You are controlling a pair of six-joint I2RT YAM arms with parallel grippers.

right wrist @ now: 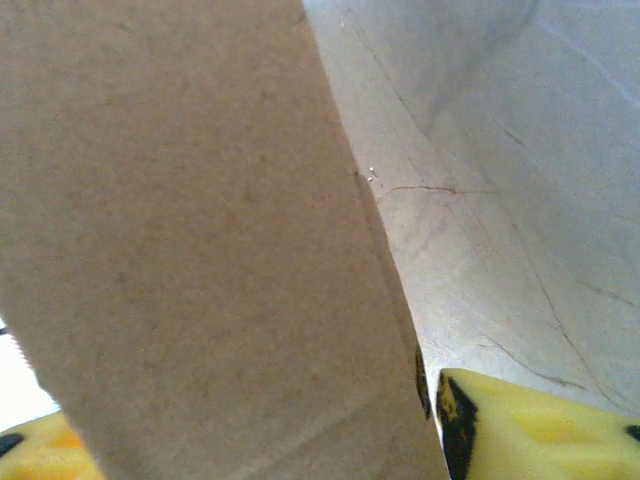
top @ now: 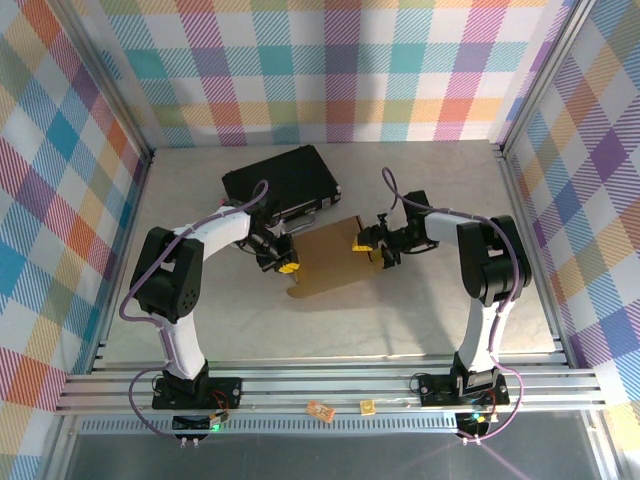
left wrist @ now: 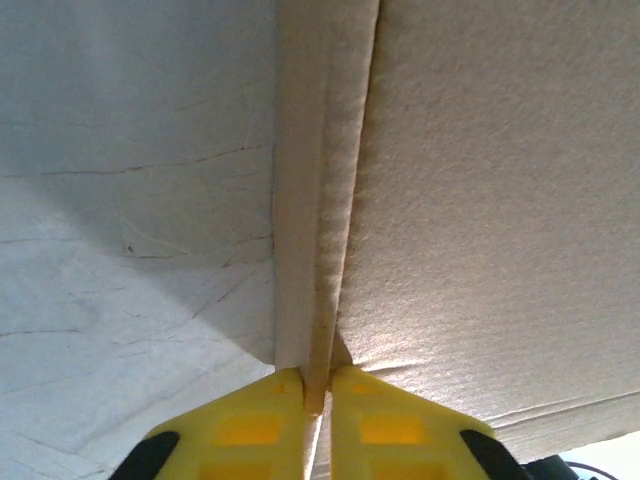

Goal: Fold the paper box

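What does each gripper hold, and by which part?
The left gripper pinches the paper box by its left edge. The right gripper straddles a flap; it does not grip it yet.

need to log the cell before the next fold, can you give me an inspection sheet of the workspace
surface: pale table, fine scratches
job's things: brown cardboard die-cut paper box, mostly flat, mid-table between the arms
clutter: black hard case behind the box; small orange scrap and small yellow scrap on the aluminium frame at the near edge
grippers: left gripper pinched shut on a box edge; right gripper jaws apart, a box flap between them
cables: purple cables looping along both arms
surroundings: multicoloured plaid walls on three sides
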